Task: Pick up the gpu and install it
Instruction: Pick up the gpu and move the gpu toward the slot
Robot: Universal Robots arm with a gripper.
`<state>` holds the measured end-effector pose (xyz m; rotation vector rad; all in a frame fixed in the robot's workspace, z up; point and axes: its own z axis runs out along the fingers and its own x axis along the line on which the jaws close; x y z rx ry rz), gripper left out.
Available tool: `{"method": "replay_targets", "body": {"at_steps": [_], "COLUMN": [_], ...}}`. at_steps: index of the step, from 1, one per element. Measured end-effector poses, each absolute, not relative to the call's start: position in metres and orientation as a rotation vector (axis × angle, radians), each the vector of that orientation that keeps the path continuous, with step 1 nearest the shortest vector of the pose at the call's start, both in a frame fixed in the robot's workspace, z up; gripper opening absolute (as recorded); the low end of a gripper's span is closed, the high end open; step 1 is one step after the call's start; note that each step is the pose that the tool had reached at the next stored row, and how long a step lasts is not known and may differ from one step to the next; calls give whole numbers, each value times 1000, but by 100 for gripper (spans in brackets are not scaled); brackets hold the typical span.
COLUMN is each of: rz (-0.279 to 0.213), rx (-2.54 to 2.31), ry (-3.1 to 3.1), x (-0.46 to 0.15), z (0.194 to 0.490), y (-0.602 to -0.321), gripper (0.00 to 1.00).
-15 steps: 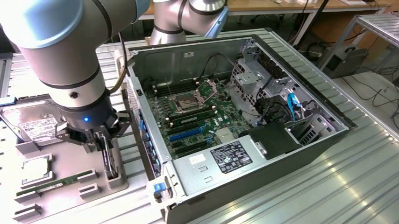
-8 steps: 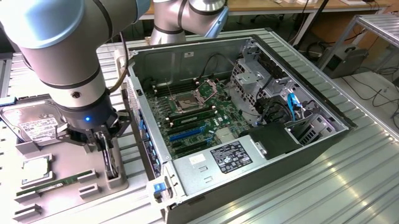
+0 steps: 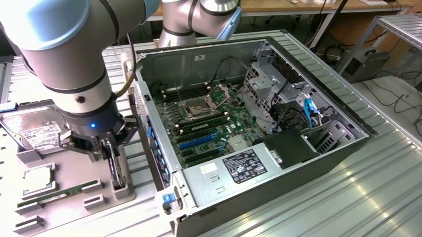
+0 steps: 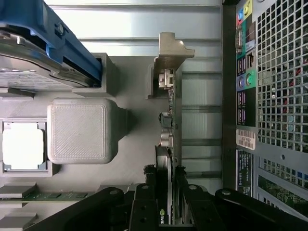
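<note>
The gpu [image 3: 118, 174] stands on edge in a slot of the grey parts holder [image 3: 79, 170], at the exterior view's left, beside the open computer case [image 3: 316, 148]. In the wrist view the gpu [image 4: 169, 118] appears edge-on, with small connectors and its bracket end resting against a grey post. My gripper [image 3: 106, 147] hangs straight down over the card. Its black fingers [image 4: 146, 192] sit tight against both faces of the card, and the gripper [image 4: 165, 178] is shut on it. The card still rests in its slot. The case's motherboard [image 3: 211, 123] lies exposed.
On the holder also lie a hard drive [image 3: 31, 131], a silver processor [image 3: 38, 178] and a green memory stick [image 3: 59, 193]. The case's rear panel [image 4: 279, 96] stands close beside the card. A second arm [image 3: 191, 19] stands behind the case.
</note>
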<state>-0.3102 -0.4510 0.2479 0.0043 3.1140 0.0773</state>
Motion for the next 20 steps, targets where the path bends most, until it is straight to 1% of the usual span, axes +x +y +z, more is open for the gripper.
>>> {"method": "replay_targets", "body": {"at_steps": [5, 20], "rz": [78, 79], "rx": [-5, -22], "ry": [3114, 3114], "x": [-310, -310], "z": [262, 342], "y": [-451, -451], "gripper": [26, 26]}}
